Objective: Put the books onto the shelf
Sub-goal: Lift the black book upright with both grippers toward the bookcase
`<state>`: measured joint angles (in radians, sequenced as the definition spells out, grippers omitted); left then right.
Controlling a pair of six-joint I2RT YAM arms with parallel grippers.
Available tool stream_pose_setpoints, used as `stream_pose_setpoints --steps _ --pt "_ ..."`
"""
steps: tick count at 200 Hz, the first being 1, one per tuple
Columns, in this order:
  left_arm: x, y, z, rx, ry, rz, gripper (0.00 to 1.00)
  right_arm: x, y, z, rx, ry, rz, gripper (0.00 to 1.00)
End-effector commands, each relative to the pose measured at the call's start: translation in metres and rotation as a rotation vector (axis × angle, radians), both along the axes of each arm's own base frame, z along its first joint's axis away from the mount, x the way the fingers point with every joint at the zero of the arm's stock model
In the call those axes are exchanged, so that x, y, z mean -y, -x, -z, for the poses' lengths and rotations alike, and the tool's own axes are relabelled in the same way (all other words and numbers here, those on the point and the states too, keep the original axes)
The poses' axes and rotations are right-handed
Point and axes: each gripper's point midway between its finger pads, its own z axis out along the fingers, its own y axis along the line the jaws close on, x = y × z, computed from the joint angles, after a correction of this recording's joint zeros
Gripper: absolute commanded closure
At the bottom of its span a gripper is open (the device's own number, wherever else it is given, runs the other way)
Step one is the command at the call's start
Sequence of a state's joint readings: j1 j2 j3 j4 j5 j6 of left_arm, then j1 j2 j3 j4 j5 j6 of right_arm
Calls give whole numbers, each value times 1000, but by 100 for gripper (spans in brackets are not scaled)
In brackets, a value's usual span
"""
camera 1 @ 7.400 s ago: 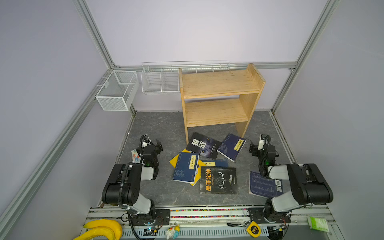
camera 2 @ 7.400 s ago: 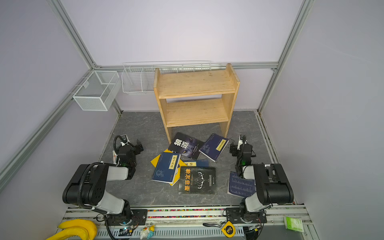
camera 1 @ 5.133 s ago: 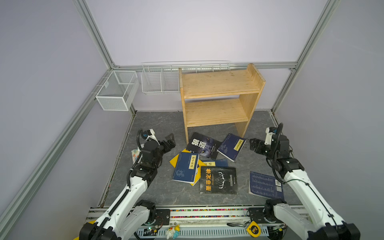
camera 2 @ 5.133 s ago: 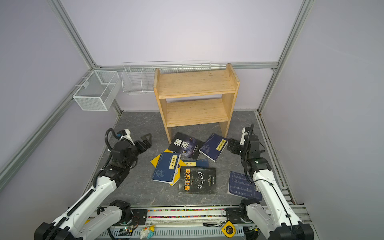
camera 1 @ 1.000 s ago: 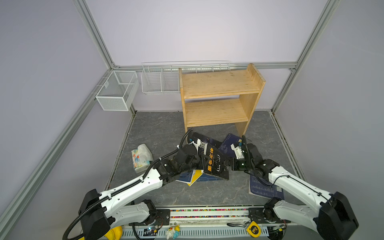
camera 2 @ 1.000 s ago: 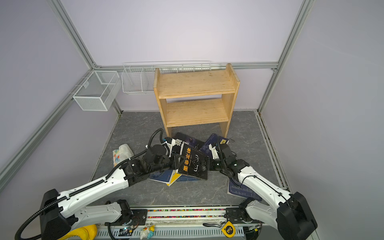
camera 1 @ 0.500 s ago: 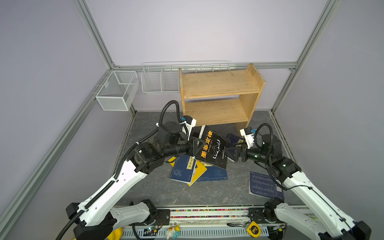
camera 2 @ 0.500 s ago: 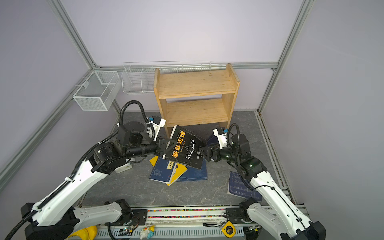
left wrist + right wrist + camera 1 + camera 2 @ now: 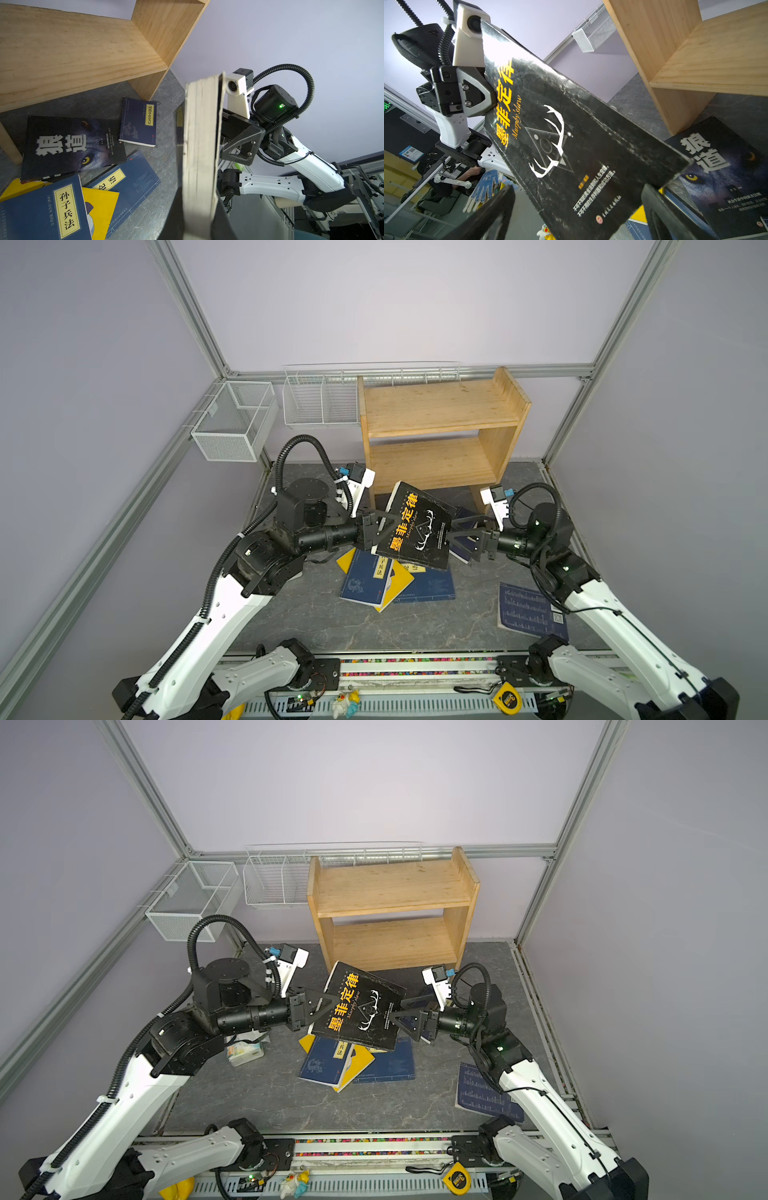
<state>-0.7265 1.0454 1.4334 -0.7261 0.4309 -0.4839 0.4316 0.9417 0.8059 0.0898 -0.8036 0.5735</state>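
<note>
Left gripper (image 9: 379,529) clamps black book (image 9: 415,526) by its title-side edge, tilted above other books (image 9: 370,583) before shelf (image 9: 436,406), as right gripper (image 9: 456,536), jaws wide, straddles opp. edge, prob. to steady it.

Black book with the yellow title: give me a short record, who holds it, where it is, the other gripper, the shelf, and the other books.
Book: black book, tilted in the air before the shelf
Held by: left gripper, shut on its title-side edge
Other arm: right gripper, open, fingers flanking the opposite edge
Shelf: no books on either tier
Not yet shelved: navy books, yellow book, wolf-cover book
</note>
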Motion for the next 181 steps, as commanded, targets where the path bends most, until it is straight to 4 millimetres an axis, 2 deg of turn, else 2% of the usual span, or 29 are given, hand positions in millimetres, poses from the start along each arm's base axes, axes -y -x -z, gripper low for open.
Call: stream_pose_setpoints --steps 1,28,66,100,124,155,181 --pt "3 26 -67 163 176 121 100 -3 -1 1 -28 -21 -19 3" --pt "-2 28 -74 176 188 109 100 0 -5 11 -40 16 16 4" --pt "-2 28 -72 166 185 105 100 4 -11 22 -60 45 63 4" --pt "-2 31 -76 181 204 118 100 4 -11 17 -62 35 52 5" --pt "0 30 -78 186 209 129 100 2 -6 3 -35 -17 13 12" --pt "-1 26 -83 225 214 127 100 0 5 -18 3 -90 -53 27" --pt "-3 16 -89 238 250 126 100 0 9 -25 10 -107 -69 37"
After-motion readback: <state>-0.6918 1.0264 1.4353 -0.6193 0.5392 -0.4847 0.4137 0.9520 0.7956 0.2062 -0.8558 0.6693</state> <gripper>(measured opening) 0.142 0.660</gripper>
